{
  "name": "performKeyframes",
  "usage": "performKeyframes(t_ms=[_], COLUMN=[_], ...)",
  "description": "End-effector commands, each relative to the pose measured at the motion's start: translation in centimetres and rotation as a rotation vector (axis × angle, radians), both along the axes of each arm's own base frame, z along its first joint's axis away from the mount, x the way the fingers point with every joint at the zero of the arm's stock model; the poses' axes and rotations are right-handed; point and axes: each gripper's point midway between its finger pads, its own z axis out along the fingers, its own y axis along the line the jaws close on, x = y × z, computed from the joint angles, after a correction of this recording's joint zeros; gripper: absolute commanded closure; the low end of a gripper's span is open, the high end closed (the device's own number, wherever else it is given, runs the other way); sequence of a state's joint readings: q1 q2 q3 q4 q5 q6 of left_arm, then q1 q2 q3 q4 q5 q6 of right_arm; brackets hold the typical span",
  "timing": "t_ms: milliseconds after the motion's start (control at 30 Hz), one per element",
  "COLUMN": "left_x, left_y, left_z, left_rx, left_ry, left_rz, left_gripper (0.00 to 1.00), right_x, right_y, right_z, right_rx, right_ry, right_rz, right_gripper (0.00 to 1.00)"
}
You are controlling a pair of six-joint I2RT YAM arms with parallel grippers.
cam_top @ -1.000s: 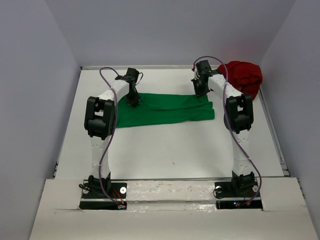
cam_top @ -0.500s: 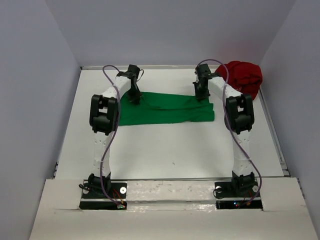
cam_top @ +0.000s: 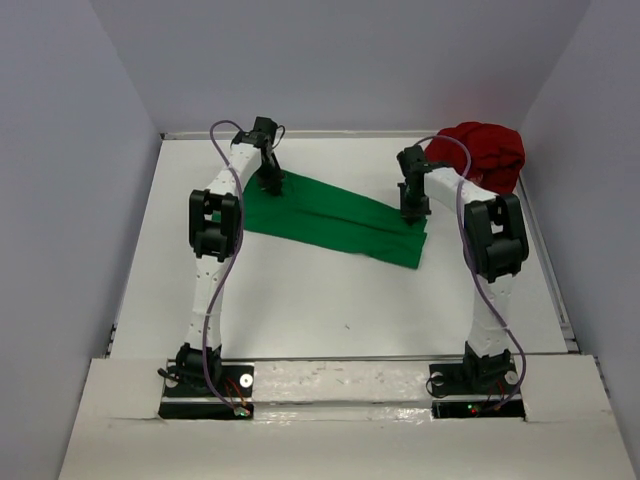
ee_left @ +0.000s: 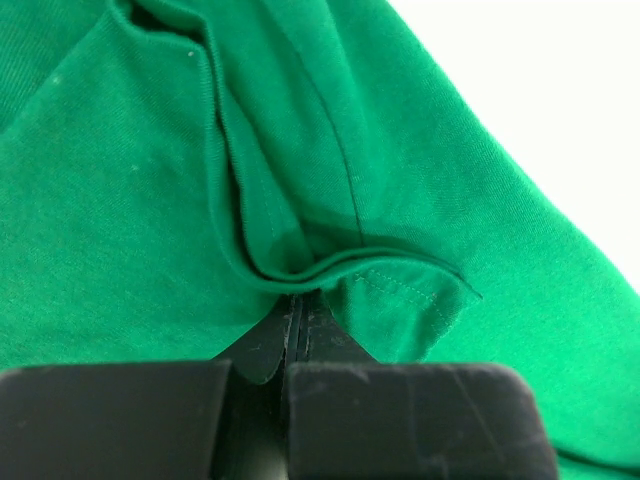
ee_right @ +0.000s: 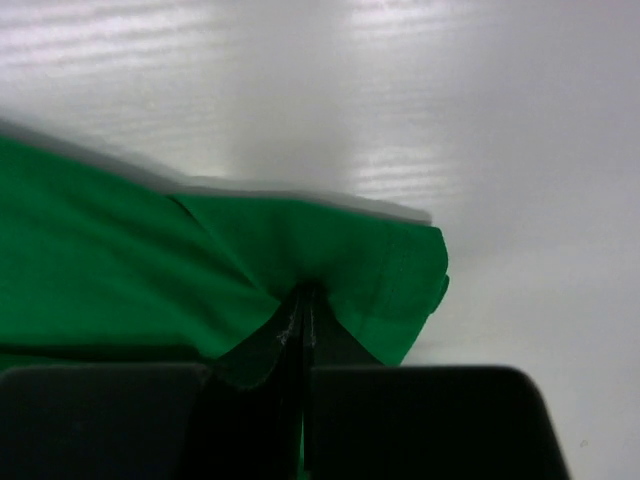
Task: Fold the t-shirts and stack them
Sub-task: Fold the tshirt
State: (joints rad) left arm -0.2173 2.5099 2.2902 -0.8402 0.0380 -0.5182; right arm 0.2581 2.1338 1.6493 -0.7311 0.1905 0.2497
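The bright green t-shirt (cam_top: pixel 335 220) lies folded in a long band, slanting from back left to front right across the table. My left gripper (cam_top: pixel 270 186) is shut on its back left corner; the left wrist view shows the hem (ee_left: pixel 400 285) bunched at the closed jaws. At the other end my right gripper (cam_top: pixel 414 214) is shut on the shirt's right corner (ee_right: pixel 390 270), the cloth pinched between the jaws. The dark red t-shirt (cam_top: pixel 485 155) sits crumpled in a heap at the back right corner, untouched.
White walls close off the table at the back and both sides. A raised rail (cam_top: pixel 545 260) runs along the right edge. The arm bases (cam_top: pixel 205 375) stand at the near edge on a white ledge.
The right gripper has pulled its end of the green shirt toward the front, while the left end moved slightly back, so the band now lies slanted instead of level.
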Motion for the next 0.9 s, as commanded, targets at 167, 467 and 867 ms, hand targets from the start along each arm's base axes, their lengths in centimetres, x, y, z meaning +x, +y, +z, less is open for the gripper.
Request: performKeyframes(t_ms=[167,467,867], left_x=[0.5,0.8,0.5], left_y=[0.0,-1.2,-0.3], left_z=[-1.1,-1.9,-0.5], left_rx=[-0.013,-0.079,-0.015], left_ry=[0.012,0.009,-0.025], left_rz=[-0.078,-0.133,-0.162], left_gripper=[1.0,1.0,1.0], right_x=[-7.4,-14.0,-10.7], right_y=[3.4,7.1,6.7], right_z=[2.0,0.6,4.0], right_rx=[-0.011,0.01,-0.179], right_ry=[0.006,0.05,-0.103], right_rz=[0.051,0.137,0.119], right_gripper=[1.0,1.0,1.0])
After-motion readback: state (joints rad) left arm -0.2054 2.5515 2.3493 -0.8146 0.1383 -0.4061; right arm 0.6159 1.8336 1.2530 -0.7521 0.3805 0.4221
